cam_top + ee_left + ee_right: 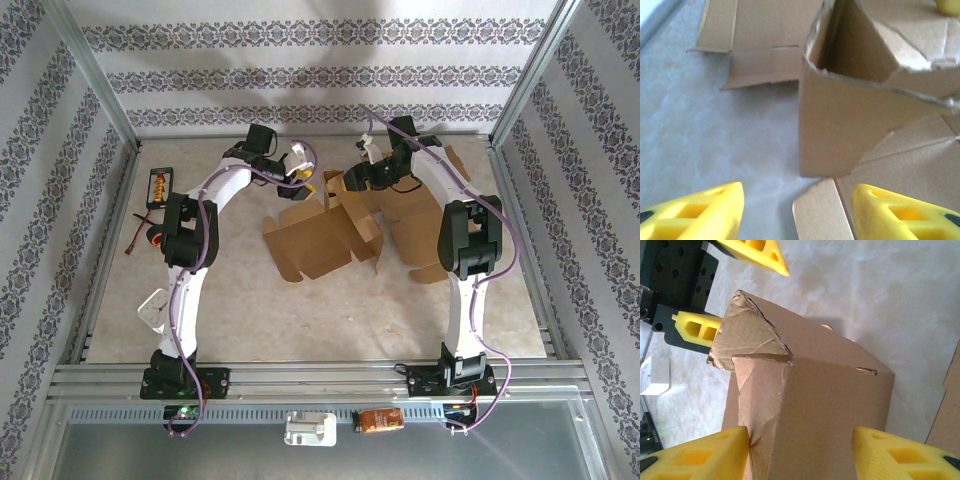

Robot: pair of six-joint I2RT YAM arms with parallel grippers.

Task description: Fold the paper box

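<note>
Half-folded box (345,215) toward 12 o'clock on the desk (300,310). Left jaws released, empty, facing its raised wall (probably lining up a push). Right jaws spread over the folded corner, likely steadying, clamping nothing.

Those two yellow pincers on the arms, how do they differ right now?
The left pincer hangs open and holds nothing, short of the raised wall of the paper box. The right pincer has a folded-up corner of that box filling its gap. The left pincer stands apart from the raised cardboard, while the right pincer seems to touch it, though whether it squeezes is unclear. Both are yellow, two-fingered and similarly spread.
</note>
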